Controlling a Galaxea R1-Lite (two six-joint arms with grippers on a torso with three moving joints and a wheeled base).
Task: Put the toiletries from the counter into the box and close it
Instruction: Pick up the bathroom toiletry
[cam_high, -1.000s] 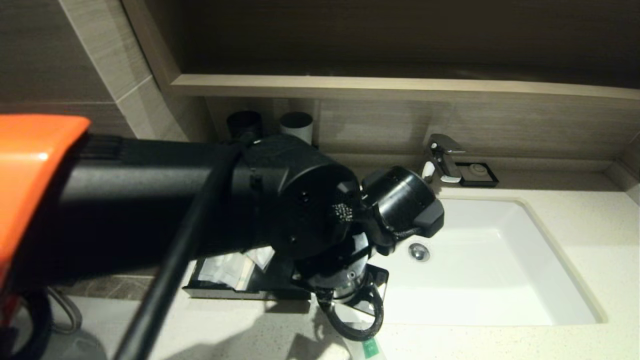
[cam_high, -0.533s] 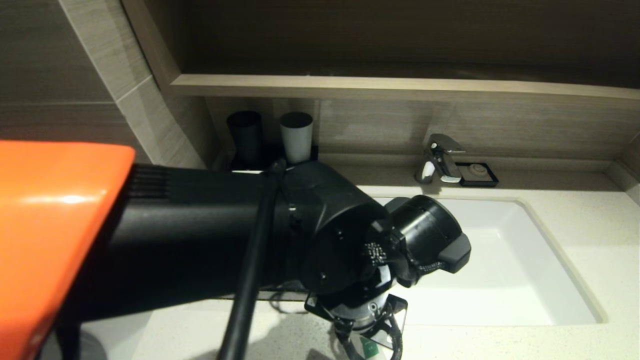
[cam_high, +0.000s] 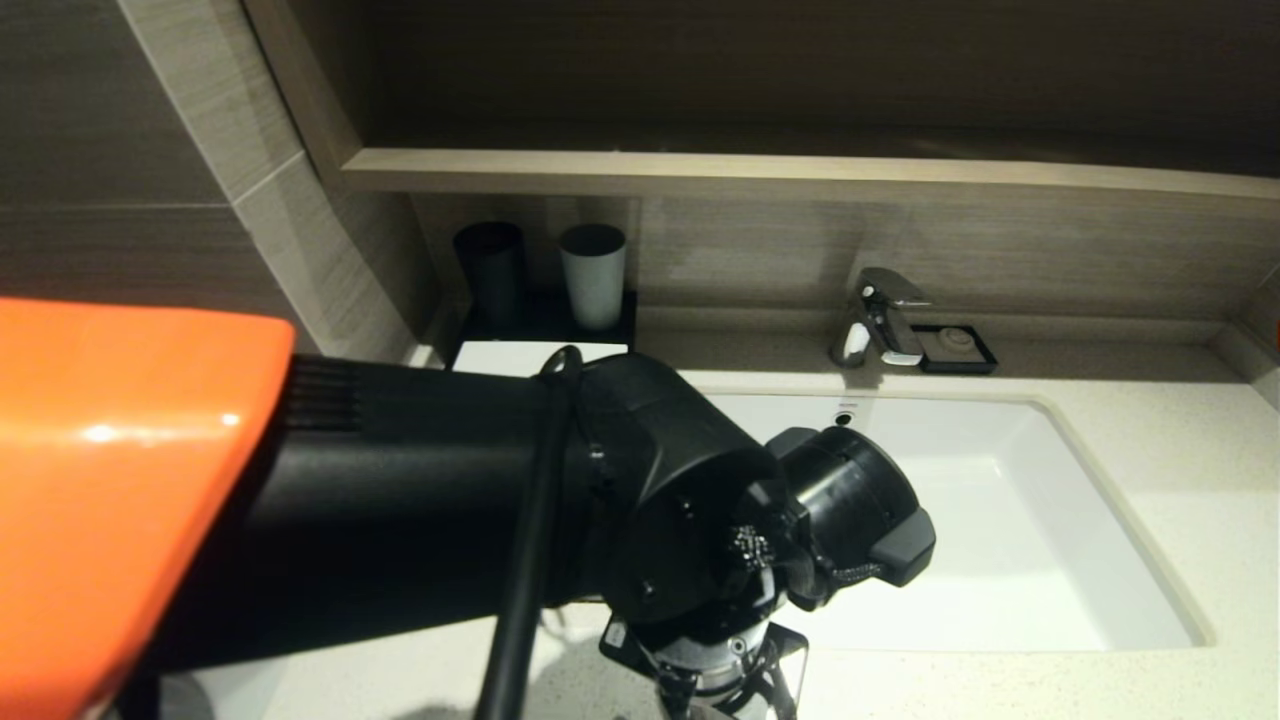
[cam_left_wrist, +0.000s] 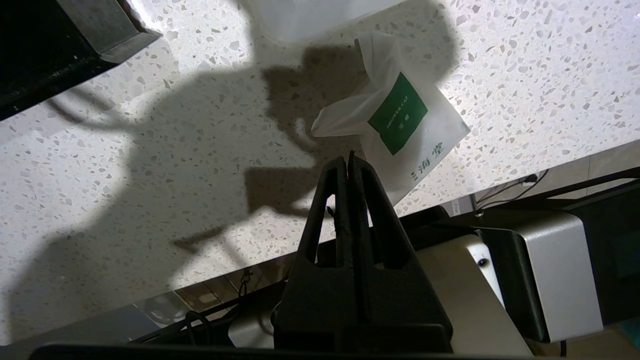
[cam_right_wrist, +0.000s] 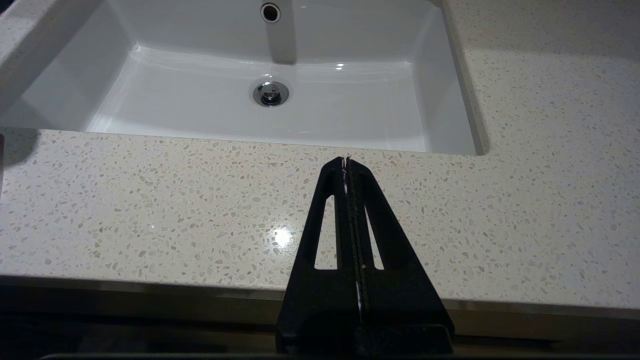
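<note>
Left pincer hangs with its fingers pressed together and nothing between them, just beside the one sachet I can count, white with a green label, lying flat on the speckled worktop near its front edge. One box shows only its white top behind my left arm, which blocks the lower left of my head view. Two cups, one tap and one soap dish line the back. Right pincer is parked, fingers together, before the basin.

Left arm swung nearer, now hiding box drawer
</note>
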